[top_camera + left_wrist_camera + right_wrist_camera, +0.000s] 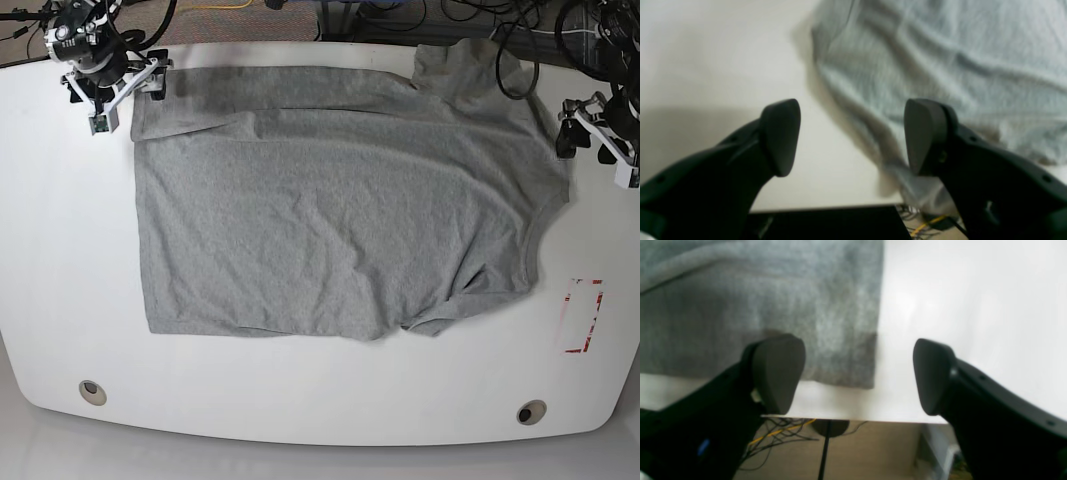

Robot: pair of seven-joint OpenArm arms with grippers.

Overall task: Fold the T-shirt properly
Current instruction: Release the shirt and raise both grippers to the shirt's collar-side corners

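Note:
The heather-grey T-shirt [330,220] lies spread on the white table [60,260], plain side up, with its hem to the left and its neck opening to the right. A sleeve is folded in at the front right, and the other sleeve lies at the back right. My right gripper [128,103] hovers open over the shirt's far-left hem corner. In the right wrist view that gripper [857,376] has the T-shirt [773,300] corner below its gap. My left gripper [597,158] is open beside the far-right shoulder. In the blurred left wrist view that gripper [853,136] is empty over the T-shirt [940,60] edge.
A red rectangular outline [583,316] is marked on the table at the right. Two round holes [92,391] [531,411] sit near the front edge. Cables [420,15] run along the back. The table's far edge [853,418] is just under both grippers.

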